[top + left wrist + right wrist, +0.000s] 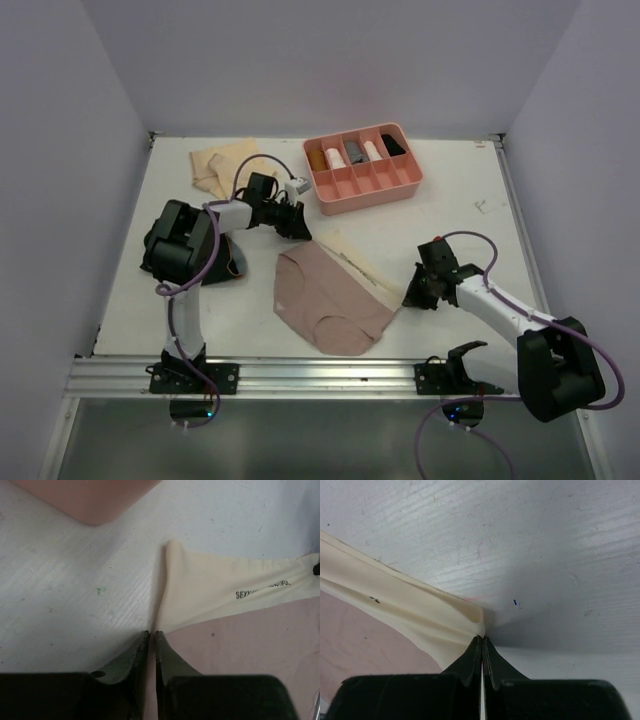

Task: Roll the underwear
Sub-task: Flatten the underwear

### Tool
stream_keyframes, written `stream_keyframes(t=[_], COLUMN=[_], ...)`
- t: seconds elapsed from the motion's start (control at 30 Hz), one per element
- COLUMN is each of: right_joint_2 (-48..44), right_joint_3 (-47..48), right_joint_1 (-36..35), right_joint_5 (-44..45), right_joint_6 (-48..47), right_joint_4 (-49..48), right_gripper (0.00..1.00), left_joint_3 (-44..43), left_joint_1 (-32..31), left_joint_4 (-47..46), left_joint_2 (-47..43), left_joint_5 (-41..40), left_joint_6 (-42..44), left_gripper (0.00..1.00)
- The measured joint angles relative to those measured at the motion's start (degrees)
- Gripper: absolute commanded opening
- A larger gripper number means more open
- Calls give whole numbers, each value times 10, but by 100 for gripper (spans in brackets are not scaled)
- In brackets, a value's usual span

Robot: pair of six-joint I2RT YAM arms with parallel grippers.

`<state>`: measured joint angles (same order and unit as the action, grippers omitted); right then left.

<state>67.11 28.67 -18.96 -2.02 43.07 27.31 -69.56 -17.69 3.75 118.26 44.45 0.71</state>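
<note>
The dusty pink underwear [325, 297] with a cream waistband lies spread flat in the middle of the table. My left gripper [298, 228] is at its far left waistband corner. In the left wrist view, this gripper [152, 632] is slightly open around a raised fold of the underwear [250, 650]. My right gripper [410, 297] holds the opposite waistband corner. In the right wrist view, it [482, 638] is pinched shut on the cream edge of the underwear [420, 610]. A pale tan underwear [220, 165] lies at the far left. A black one [234, 264] lies partly under the left arm.
A rigid pink divided tray [372, 192] stands at the back, right of centre, with rolled items in its compartments; its corner [90, 500] shows just beyond the left gripper. Grey walls enclose the table on three sides. A metal rail [320, 375] runs along the near edge.
</note>
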Motion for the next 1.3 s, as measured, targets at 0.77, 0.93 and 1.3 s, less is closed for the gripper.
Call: stream_keyframes(t=[0.77, 0.93, 1.3], right_joint_2=[72, 120, 48], right_joint_3=[153, 98, 5], right_joint_1=[0, 0, -45], right_joint_5=[-22, -45, -80], right_joint_6=[-98, -102, -51], right_joint_4=[59, 31, -64], right_gripper=[1, 0, 0], left_joint_3=[92, 139, 28], left_joint_1=[-20, -28, -52], left_joint_4=[143, 162, 152], left_joint_2=[-222, -212, -101], left_joint_5=[-164, -190, -225], left_joint_6=[172, 180, 173], left_gripper=[49, 47, 45])
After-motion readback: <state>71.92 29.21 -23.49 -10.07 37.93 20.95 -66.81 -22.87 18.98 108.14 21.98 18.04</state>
